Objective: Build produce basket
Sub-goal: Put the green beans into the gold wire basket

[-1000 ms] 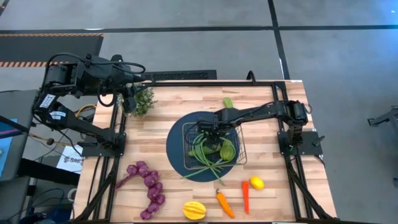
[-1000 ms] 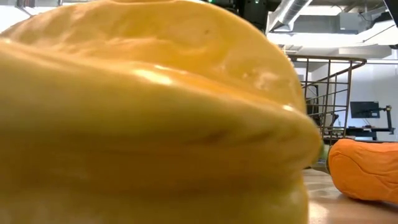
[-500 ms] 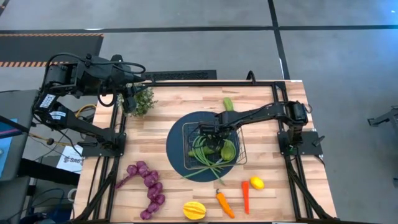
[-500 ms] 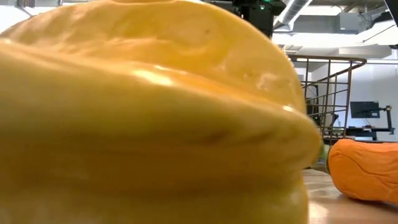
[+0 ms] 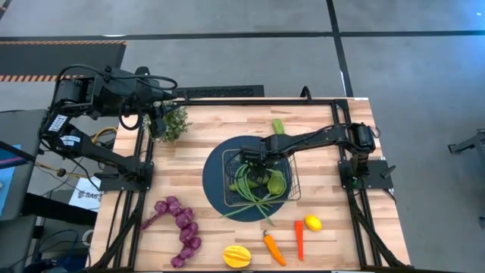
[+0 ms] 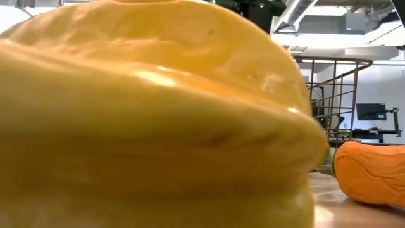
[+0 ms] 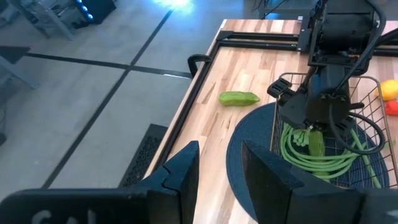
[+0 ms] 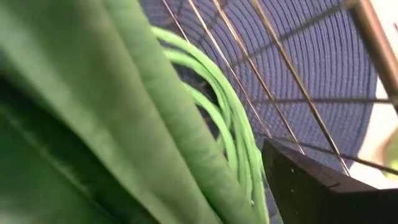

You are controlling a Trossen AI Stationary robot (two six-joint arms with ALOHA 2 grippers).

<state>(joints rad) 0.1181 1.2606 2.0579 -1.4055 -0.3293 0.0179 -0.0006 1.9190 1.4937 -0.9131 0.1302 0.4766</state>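
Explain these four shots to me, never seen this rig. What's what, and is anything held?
It is a table robot with two dark arms, each ending in a two-finger tool.

The high view looks straight down on the table. The low view sits at table height, and a yellow fruit right at the lens almost fills it. Each wrist view looks out past that arm's own fingers.

The left tool waits open near the plant. The right tool is over the wire basket, which sits on a blue mat, and appears to grip a cucumber. That cucumber is the green blur in the right wrist view. Beans already lie in the basket.

Loose on the table are a second cucumber, a string of purple onions, a carrot, a chili and a lemon.
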